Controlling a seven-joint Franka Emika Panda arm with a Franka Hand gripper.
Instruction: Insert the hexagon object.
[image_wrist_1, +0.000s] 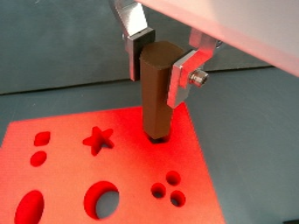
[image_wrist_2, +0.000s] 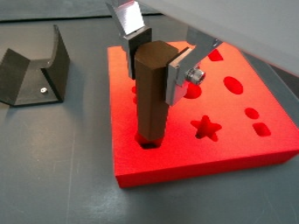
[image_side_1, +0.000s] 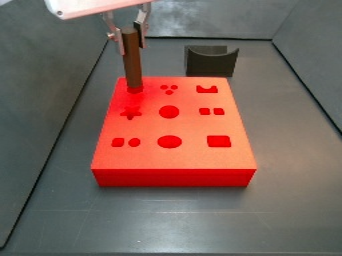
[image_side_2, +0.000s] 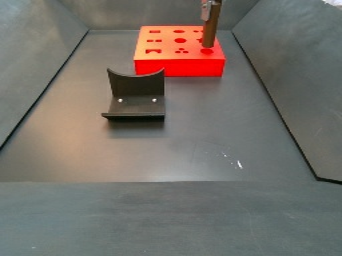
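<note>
The hexagon object (image_wrist_1: 156, 101) is a dark-brown prism held upright, with its lower end just above a hole near one edge of the red block (image_wrist_1: 128, 162). In both wrist views my gripper (image_wrist_1: 162, 66) (image_wrist_2: 158, 63) is shut on the prism's top, one silver finger on each side. In the side views the hexagon object (image_side_1: 132, 62) (image_side_2: 209, 25) hangs just above the red block (image_side_1: 174, 177) (image_side_2: 181, 66) under my gripper (image_side_1: 130, 30). No part of the prism is inside the hole.
The red block carries several other cut-outs, among them a star hole (image_wrist_2: 207, 127) and round holes (image_wrist_1: 173, 188). The black fixture (image_wrist_2: 33, 74) (image_side_1: 207, 58) (image_side_2: 134, 95) stands on the dark floor apart from the block. Dark walls enclose the floor.
</note>
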